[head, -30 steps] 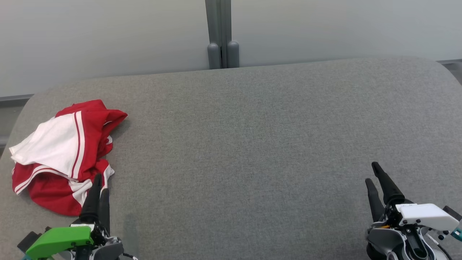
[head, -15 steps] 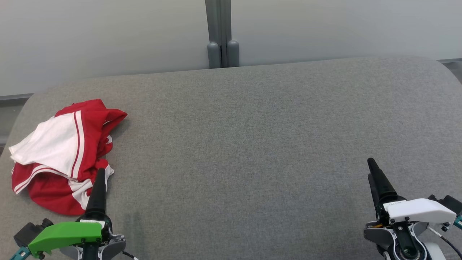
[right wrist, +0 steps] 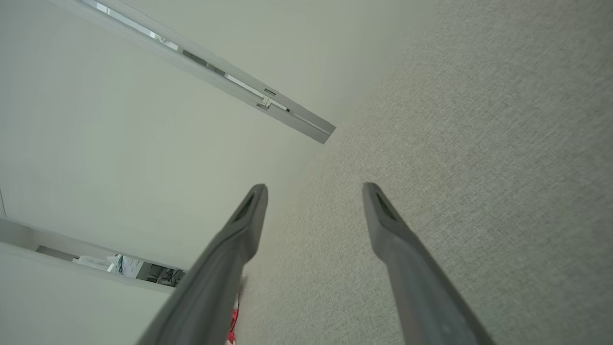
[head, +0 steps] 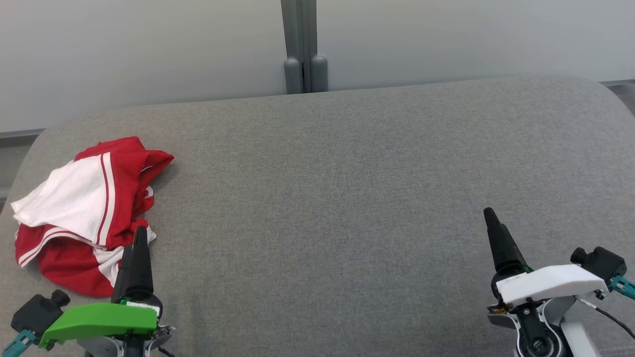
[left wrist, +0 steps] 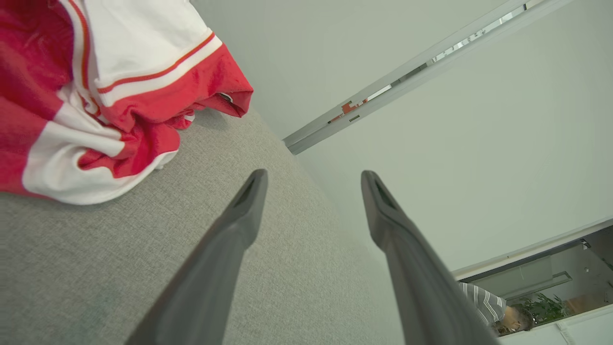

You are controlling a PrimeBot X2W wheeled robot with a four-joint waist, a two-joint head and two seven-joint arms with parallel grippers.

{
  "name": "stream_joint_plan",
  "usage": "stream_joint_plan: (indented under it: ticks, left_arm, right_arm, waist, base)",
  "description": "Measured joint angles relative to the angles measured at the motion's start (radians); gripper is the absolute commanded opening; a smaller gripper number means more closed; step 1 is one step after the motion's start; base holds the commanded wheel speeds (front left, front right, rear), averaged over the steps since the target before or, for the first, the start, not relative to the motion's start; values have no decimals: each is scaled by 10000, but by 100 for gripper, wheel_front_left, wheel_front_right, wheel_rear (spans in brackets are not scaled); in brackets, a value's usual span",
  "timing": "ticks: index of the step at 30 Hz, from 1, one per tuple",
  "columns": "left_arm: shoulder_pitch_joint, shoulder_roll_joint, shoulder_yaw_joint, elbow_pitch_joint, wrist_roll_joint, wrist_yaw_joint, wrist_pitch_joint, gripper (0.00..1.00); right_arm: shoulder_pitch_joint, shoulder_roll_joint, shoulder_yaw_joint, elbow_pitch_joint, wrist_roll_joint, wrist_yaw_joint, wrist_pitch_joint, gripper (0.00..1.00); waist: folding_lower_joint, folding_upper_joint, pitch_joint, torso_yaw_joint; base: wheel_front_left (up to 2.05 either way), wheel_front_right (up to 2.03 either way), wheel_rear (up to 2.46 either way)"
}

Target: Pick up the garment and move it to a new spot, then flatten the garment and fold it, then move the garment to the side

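A crumpled red and white garment lies at the left end of the grey padded surface. My left gripper hovers at the garment's near right edge, its tips over the cloth's hem in the head view. In the left wrist view the left gripper stands open with nothing between its fingers, and the garment lies off to the upper left. My right gripper is far to the right over bare surface. The right wrist view shows the right gripper open and empty too.
A pale wall with a grey post stands behind the surface's rounded far edge. The garment lies close to the surface's left edge. A person's striped sleeve shows past a window, far off.
Both wrists have rolled, so each pair of fingers now lines up almost as one in the head view. The right gripper has shifted left and forward. The garment has not moved.
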Motion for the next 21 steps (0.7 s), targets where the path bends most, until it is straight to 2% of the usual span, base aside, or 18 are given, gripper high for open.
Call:
stream_joint_plan:
  ticks: [14, 21]
  left_arm:
    - [233, 2, -372, -487, 2142, 270, -514, 100]
    - [314, 6, -468, -652, 2884, 282, -711, 100]
  right_arm:
    - [134, -10, 550, -169, -2220, 0, -489, 100]
    - [142, -17, 708, -291, -3156, 0, -700, 100]
  waist:
    - [0, 0, -10, -64]
    - [0, 0, 3, -49]
  base:
    - [0, 0, 0]
    - [0, 0, 0]
